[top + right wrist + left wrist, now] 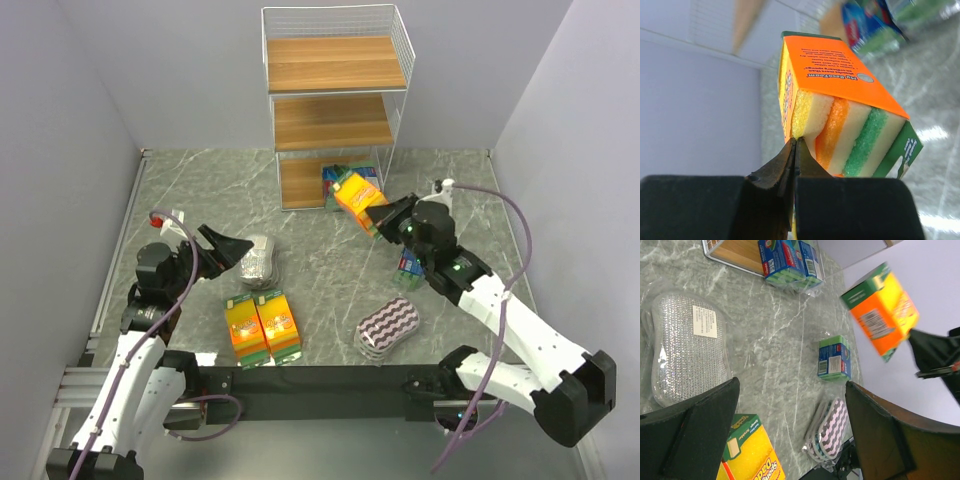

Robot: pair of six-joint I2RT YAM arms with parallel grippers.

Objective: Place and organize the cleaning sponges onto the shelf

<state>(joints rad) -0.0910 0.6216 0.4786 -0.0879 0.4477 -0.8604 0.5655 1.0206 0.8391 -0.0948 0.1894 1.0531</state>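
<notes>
Sponge packs first. One orange pack (357, 192) is off the table, pinched by the right gripper (795, 147). The jaws are almost pressed together on the pack's lower edge by its yellow layer. In the top view it hangs at upper centre, just in front of the lowest tier of the shelf (335, 65) and tilted.

The left gripper (792, 385) holds nothing. Its jaws are spread wide above the table (330, 270) at centre left, touching no pack.

We count three orange-yellow packs. One is the held pack; the other two (262, 327) lie flat side by side, touching, at lower centre.

We count three blue-green packs. Two (790, 260) sit together in the bottom of the shelf, partly hidden behind the held pack in the top view. They rest on the lowest tier. The third (834, 359) stands alone at centre right, close under the right arm.

A single purple-white oval pack (388, 328) with wavy stripes lies at lower right of centre. A single silvery oval pack (258, 262) in clear wrap lies just right of the left gripper.

The shelf has three wooden tiers in a white wire frame and stands at upper centre against the far wall. The two blue-green packs lie on the lowest tier.
</notes>
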